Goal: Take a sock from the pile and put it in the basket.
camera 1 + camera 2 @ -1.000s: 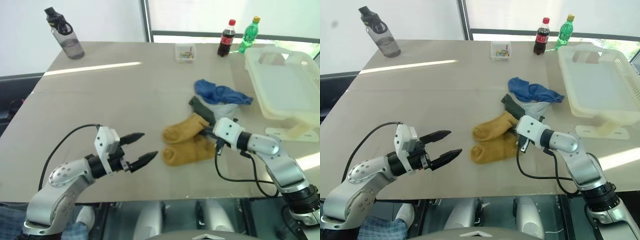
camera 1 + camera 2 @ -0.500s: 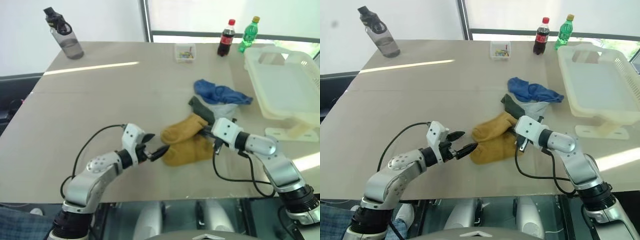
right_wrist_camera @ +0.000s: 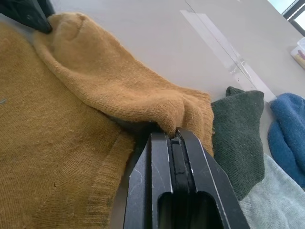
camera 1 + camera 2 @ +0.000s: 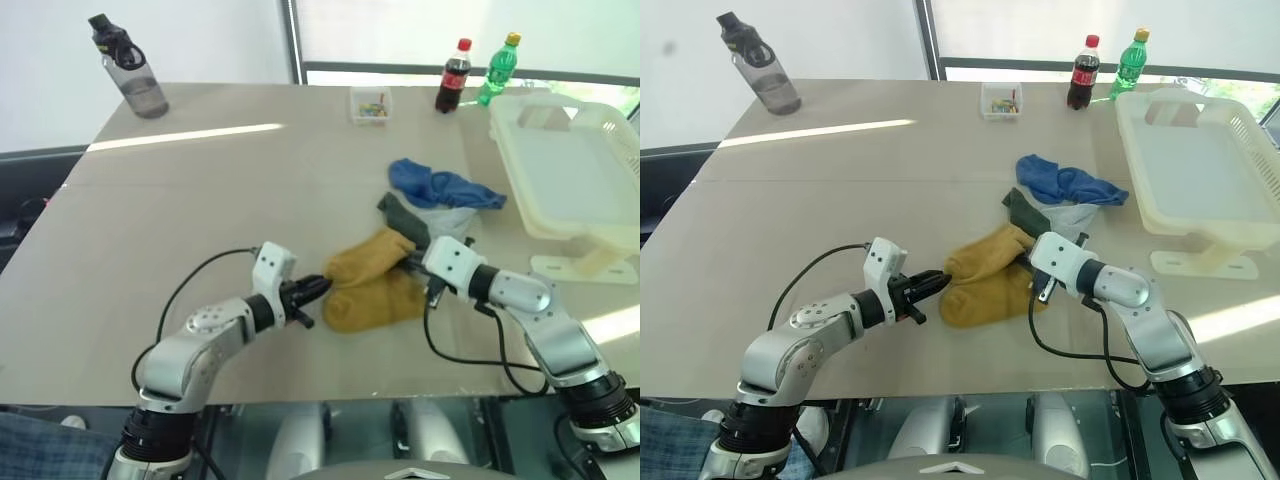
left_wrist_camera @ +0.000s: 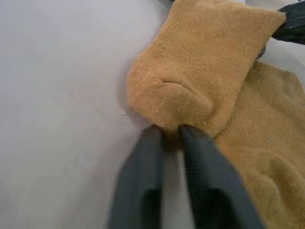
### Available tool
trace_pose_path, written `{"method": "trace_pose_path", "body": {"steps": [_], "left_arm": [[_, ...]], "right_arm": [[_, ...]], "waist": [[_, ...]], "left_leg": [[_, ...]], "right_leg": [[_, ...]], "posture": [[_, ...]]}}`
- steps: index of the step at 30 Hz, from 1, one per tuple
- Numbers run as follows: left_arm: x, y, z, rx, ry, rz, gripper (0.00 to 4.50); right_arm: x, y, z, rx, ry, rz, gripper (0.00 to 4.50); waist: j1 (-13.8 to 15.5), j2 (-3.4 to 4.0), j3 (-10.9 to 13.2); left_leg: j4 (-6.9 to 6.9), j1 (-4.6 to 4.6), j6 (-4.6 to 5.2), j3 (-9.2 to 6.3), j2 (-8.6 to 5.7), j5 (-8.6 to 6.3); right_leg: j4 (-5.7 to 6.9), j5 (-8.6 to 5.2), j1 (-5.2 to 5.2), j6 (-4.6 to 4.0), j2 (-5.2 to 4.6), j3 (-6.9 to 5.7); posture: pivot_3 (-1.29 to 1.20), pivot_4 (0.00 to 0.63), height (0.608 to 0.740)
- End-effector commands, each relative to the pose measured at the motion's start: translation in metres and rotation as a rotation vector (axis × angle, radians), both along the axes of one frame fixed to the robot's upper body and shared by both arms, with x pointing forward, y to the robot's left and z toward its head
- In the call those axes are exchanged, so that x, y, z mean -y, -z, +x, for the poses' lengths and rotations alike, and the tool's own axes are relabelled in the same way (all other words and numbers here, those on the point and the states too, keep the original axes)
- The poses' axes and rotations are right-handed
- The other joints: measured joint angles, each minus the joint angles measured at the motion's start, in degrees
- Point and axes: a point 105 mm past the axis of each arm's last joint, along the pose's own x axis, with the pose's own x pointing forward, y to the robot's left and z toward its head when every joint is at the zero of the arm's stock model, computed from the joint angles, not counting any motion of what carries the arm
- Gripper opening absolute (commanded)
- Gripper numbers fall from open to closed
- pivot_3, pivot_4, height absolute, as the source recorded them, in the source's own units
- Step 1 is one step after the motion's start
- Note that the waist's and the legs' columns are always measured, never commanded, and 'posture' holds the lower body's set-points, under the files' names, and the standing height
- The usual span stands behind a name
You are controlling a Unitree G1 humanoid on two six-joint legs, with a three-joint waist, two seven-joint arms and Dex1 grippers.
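While both arms reach into the pile (image 4: 410, 250), low centre of the head views, I judge the step as the grasp itself. Left claw (image 4: 318, 289) is clenched on the toe of the upper mustard sock (image 4: 368, 258); the wrist view shows a pinch of knit between its fingertips (image 5: 152, 138). Right claw (image 3: 171, 138) is clenched too, tips tucked under the sock's other end; whether it grips cloth I cannot tell. A second mustard sock (image 4: 375, 305) lies beneath, touching.

Basket (image 4: 610, 235) sits at right edge of frame, well apart.

Next, I judge: keep both claws shut for now, sock still low over the table.

Labels: cola bottle (image 4: 453, 76) and green bottle (image 4: 497, 70), upper right; writing unreadable.
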Motion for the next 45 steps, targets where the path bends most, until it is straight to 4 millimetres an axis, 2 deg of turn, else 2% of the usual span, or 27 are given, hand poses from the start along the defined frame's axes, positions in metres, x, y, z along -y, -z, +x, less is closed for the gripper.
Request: {"method": "trace_pose_path", "body": {"steps": [1, 5, 8, 14, 17, 24, 30, 36, 45], "left_arm": [[0.003, -0.004, -0.001, 0.008, 0.009, -0.019, 0.06], [0.003, -0.009, 0.0, 0.032, -0.005, -0.05, 0.06], [0.006, -0.022, -0.004, 0.052, 0.012, -0.121, 0.06], [0.011, -0.052, -0.026, 0.093, 0.049, -0.249, 0.06], [0.009, -0.059, -0.041, 0.08, 0.06, -0.283, 0.06], [0.005, -0.046, -0.069, -0.006, 0.028, -0.27, 0.06], [0.004, -0.032, -0.088, -0.057, -0.005, -0.261, 0.06], [-0.003, -0.026, -0.088, -0.032, -0.034, -0.246, 0.06], [-0.001, -0.025, -0.079, 0.027, -0.022, -0.233, 0.06]], "right_arm": [[-0.004, -0.013, -0.003, 0.056, -0.014, 0.02, 0.0], [-0.004, -0.014, -0.004, 0.06, -0.014, 0.026, 0.0], [-0.006, -0.019, -0.006, 0.065, -0.02, 0.051, 0.0], [0.002, -0.028, -0.02, 0.025, 0.016, 0.094, 0.0], [0.006, -0.029, -0.029, 0.016, 0.028, 0.084, 0.0], [0.006, -0.03, -0.05, -0.037, 0.038, 0.095, 0.0], [0.008, -0.02, -0.071, -0.115, 0.042, 0.077, 0.0], [0.007, -0.02, -0.077, -0.134, 0.049, 0.084, 0.0], [0.012, -0.024, -0.071, -0.098, 0.103, 0.085, 0.0]], "waist": [[-0.01, 0.0, 0.0], [0.0, 0.0, 0.0], [-0.01, 0.0, 0.0], [0.03, -0.02, 0.01], [0.01, -0.02, 0.02], [-0.06, -0.03, 0.02], [0.02, -0.04, 0.02], [0.06, -0.05, 0.03], [0.17, -0.07, 0.04]], "left_leg": [[0.0, 0.0, 0.0, 0.01, 0.0, 0.0], [0.0, 0.0, 0.0, 0.0, 0.0, 0.0], [0.0, 0.0, 0.0, 0.0, 0.0, 0.0], [0.0, -0.04, 0.0, -0.07, 0.0, 0.0], [0.0, -0.02, 0.0, -0.12, -0.01, 0.0], [0.0, 0.03, 0.0, -0.13, 0.0, 0.0], [0.0, 0.01, -0.01, -0.16, 0.0, -0.01], [0.01, 0.05, -0.01, -0.21, 0.01, -0.01], [0.0, -0.04, -0.01, -0.18, 0.0, -0.01]], "right_leg": [[0.0, 0.0, 0.0, 0.0, 0.0, 0.0], [0.0, 0.0, 0.0, 0.0, 0.0, 0.0], [0.0, 0.0, 0.0, 0.0, 0.0, 0.0], [-0.02, 0.0, 0.0, 0.01, -0.03, 0.0], [-0.02, 0.0, 0.0, 0.0, -0.05, 0.01], [-0.01, -0.02, 0.0, 0.01, -0.03, 0.01], [-0.05, -0.03, -0.02, -0.01, -0.07, 0.04], [-0.05, -0.14, -0.06, 0.18, -0.08, 0.03], [-0.12, -0.1, -0.08, 0.12, -0.09, 0.03]], "posture": [[0.0, 0.15, 0.74], [0.0, 0.15, 0.74], [0.0, 0.15, 0.74], [0.0, 0.15, 0.74], [0.0, 0.15, 0.74], [0.0, 0.15, 0.74], [0.0, 0.15, 0.74], [0.0, 0.15, 0.74], [0.0, 0.15, 0.74]]}}
